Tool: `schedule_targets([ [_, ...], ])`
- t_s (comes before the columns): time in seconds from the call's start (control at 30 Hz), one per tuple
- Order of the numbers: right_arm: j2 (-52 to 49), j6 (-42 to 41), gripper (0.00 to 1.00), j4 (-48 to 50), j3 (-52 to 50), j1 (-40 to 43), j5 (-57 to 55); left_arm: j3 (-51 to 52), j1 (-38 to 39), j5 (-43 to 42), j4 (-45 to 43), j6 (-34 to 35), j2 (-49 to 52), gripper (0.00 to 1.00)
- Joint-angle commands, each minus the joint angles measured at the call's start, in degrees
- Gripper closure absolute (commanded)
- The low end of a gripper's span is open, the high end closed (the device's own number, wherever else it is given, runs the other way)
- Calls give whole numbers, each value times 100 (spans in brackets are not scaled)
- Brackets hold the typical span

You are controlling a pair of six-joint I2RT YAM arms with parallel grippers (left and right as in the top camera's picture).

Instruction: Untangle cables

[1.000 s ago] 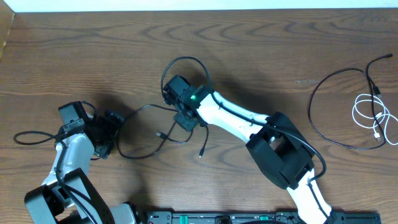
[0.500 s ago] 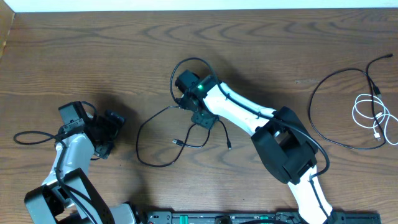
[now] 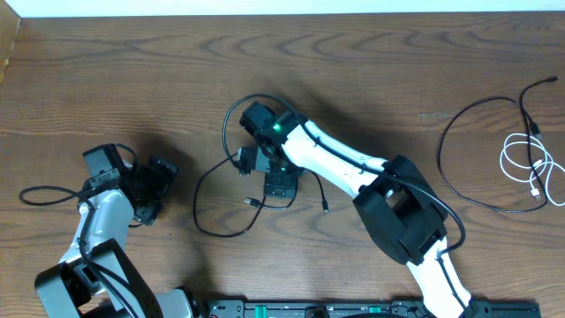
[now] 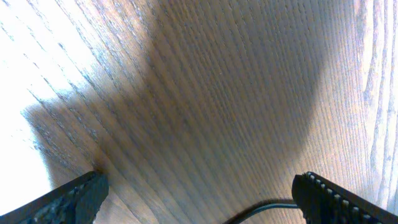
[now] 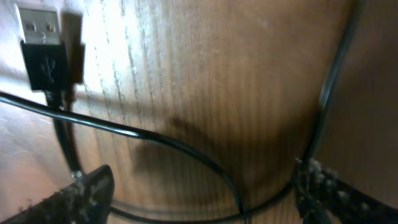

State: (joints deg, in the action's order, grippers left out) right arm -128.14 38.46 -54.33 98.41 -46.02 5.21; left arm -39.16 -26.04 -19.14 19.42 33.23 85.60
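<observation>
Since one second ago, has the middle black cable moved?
Yes. The middle black cable slid away from the left claw, which stayed put, toward the white cable.

Centre cable lies on table under R gripper, L gripper left of it. Wide-loop cable & coiled cable far right.

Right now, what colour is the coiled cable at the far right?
The thin coiled cable is white, clearest from overhead.

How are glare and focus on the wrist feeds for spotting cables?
Left wrist: glare washes out the table at left, a broad shadow darkens the middle. Right wrist: soft close-up, yet the USB plug and black cable read clearly. Overhead: sharp, evenly lit.
</observation>
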Motion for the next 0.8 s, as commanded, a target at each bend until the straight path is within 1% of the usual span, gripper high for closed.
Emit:
schedule_targets([
  [0.0,-61,846,1,549,-472,42,68,26,-39,184,90,52,57,0],
  [0.13,-61,874,1,1276,-942,57,-533,26,-39,184,92,52,57,0],
  [0.27,-61,800,2,1335,-1169,55,-616,31,-39,184,90,52,57,0],
  [0.33,-61,599,1,1327,-1222,55,-616,31,-39,184,90,55,57,0],
  [0.4,-61,584,1,1353,-1250,61,-621,31,-39,184,90,55,57,0],
  [0.5,-61,310,1,1681,-1250,72,-925,31,-39,184,90,55,57,0],
  [0.63,-61,-28,1,2218,-1248,70,-1683,31,-39,184,90,52,57,0],
  [0.7,-61,-142,1,2332,-1250,98,-1700,31,-39,184,92,52,57,0],
  [0.77,-61,-229,1,2321,-1250,153,-1480,31,-39,184,92,52,57,0],
])
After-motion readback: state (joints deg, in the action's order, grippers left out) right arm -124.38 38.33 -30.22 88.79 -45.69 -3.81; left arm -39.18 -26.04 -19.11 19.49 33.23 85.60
